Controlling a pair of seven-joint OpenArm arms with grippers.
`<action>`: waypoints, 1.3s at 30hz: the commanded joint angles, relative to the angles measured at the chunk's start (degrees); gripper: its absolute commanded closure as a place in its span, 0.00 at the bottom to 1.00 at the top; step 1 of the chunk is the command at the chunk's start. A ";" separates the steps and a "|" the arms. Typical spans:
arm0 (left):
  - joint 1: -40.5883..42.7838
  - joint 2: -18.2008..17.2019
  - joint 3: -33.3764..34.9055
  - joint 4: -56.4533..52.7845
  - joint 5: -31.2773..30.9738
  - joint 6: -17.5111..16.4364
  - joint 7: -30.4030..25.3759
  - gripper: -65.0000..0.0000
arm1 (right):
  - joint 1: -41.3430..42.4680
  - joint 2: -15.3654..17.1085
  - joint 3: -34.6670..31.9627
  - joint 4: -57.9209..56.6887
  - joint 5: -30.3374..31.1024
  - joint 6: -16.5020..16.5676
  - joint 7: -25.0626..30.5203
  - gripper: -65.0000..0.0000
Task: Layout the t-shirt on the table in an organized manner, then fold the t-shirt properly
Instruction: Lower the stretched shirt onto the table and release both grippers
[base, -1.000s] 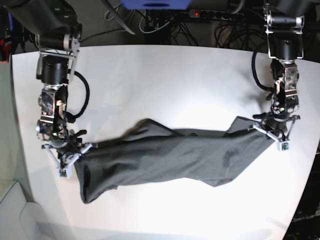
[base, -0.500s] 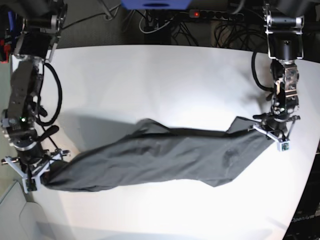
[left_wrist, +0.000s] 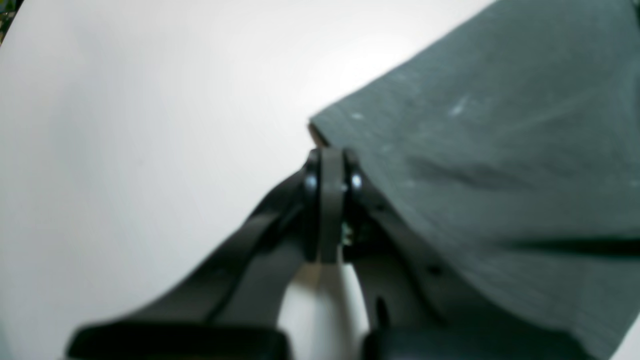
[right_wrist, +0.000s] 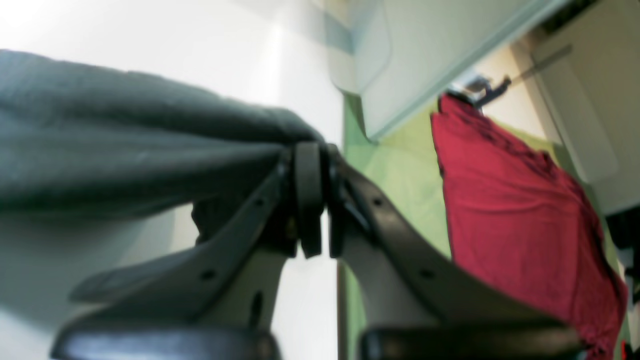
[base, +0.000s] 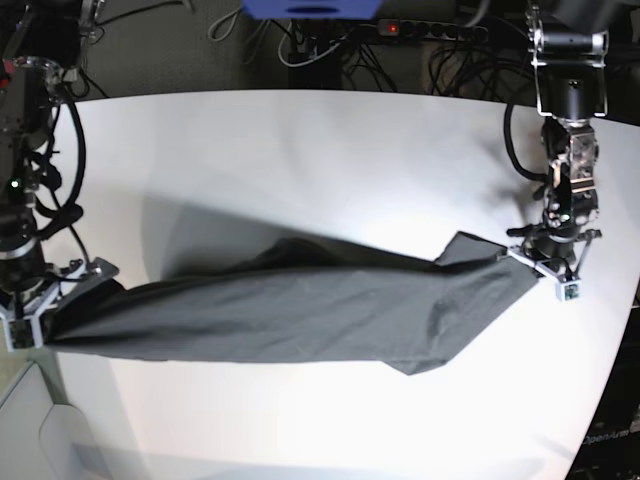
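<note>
We see the t-shirt (base: 300, 315) stretched across the table (base: 330, 160), right gripper (base: 40, 315) clamped on one end and left gripper shut beside the other.

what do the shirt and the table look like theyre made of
The shirt: soft matt knit cloth, probably cotton; it sags, creases and bunches where the right gripper pinches it, and pale lint specks show in the left wrist view. The table: a hard, smooth white top, perhaps laminate or painted board; it shows a soft glare and no grain.
</note>
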 joint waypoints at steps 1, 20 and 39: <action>-0.97 -0.98 -0.28 1.24 0.02 0.05 -1.22 1.00 | 1.00 1.00 1.44 1.02 -0.51 -0.48 1.79 1.00; -0.88 -0.98 -0.54 1.33 -0.25 0.05 -1.22 1.00 | 25.08 -0.93 -15.09 -12.87 -0.43 -0.48 2.58 1.00; 3.77 -1.07 -7.14 7.39 0.10 -0.03 -0.61 1.00 | 57.26 -8.14 -17.81 -76.78 -0.60 -1.10 32.12 1.00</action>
